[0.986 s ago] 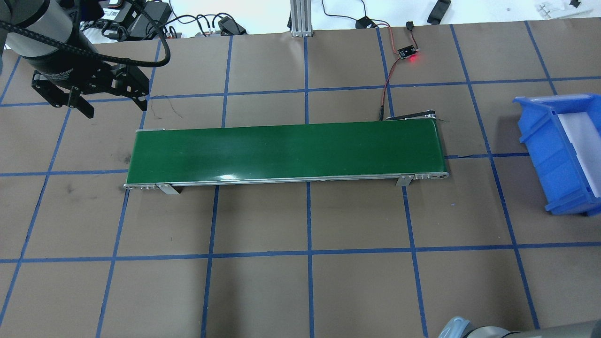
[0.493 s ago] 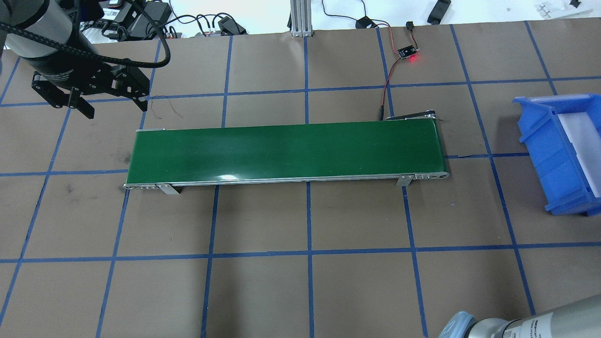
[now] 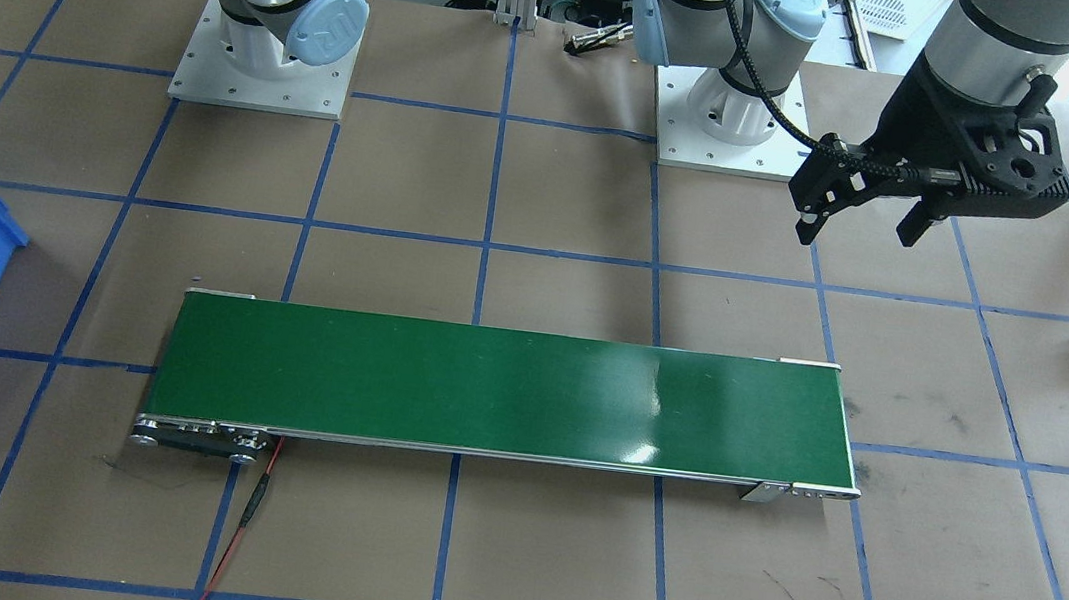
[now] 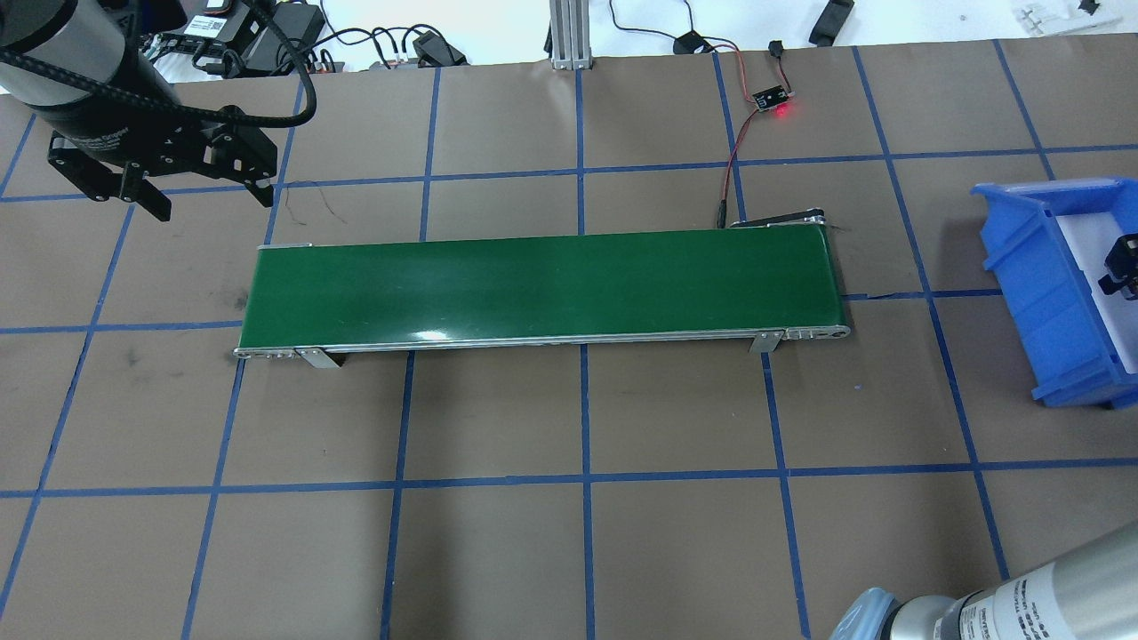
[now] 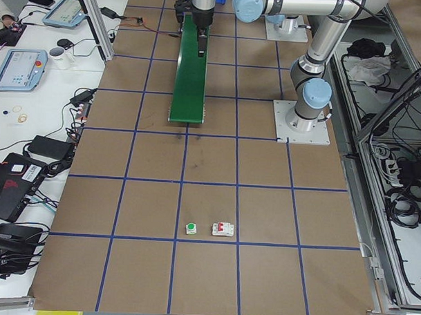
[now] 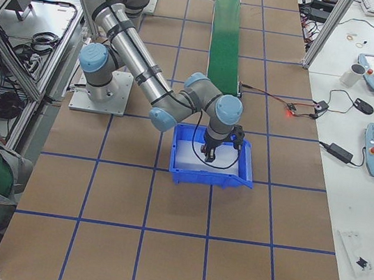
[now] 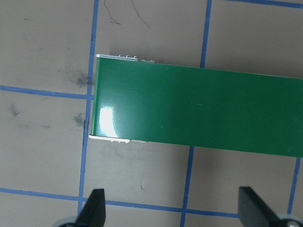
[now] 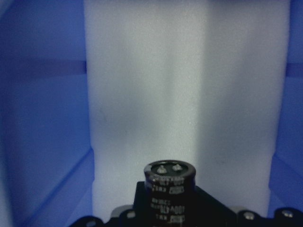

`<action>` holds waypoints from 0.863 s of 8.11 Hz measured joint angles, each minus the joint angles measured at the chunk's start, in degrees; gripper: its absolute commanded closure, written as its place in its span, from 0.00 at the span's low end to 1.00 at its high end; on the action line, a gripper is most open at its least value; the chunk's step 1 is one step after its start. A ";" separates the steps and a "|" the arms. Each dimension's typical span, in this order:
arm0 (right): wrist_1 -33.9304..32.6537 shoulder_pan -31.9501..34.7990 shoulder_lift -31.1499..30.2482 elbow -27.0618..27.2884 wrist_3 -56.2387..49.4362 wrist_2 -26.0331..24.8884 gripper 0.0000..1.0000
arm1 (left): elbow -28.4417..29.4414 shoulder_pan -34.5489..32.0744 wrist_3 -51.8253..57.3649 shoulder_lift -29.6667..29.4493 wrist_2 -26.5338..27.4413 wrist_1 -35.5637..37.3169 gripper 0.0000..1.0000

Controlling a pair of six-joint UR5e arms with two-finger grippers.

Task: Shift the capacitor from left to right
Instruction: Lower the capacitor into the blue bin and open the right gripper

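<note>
1. The right gripper is clamped on the capacitor. In the right wrist view the black cylinder sits in the middle of the claw, with dark finger parts showing on either side of its base.

2. The capacitor's long axis stands upright in that view. The silvery end face with two small terminals is uppermost, and the printed body runs down into the claw and out of the frame. How much of it pokes past the fingertips cannot be told.

3. The relation that matters is that the white liner of the blue bin lies straight ahead of the claw, with a gap between it and the capacitor. The bin's blue walls rise on both sides of the claw and well clear of it, so the part is already inside the bin's outline.

4. As I judge it, the coming move is a short drop straight ahead and then a release, with no sideways correction. Let go from where it hangs, the cylinder could topple and roll on the liner.

5. The left gripper is spread wide and empty. It hangs off the end of the green conveyor belt farthest from the right claw, so the right arm is by far the nearer one.
</note>
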 measured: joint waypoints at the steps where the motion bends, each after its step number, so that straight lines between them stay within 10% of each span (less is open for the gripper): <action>1: -0.45 0.00 1.07 0.02 -0.01 0.25 1.00 | -0.14 0.00 0.00 0.33 -0.16 0.00 0.00; 4: -1.99 0.00 2.82 0.03 0.00 1.93 0.58 | -0.36 0.00 0.00 0.79 -0.24 0.00 0.00; 7: -4.76 -0.01 2.57 -0.10 -1.21 5.45 0.40 | -0.34 0.00 0.00 0.85 -0.08 0.00 0.00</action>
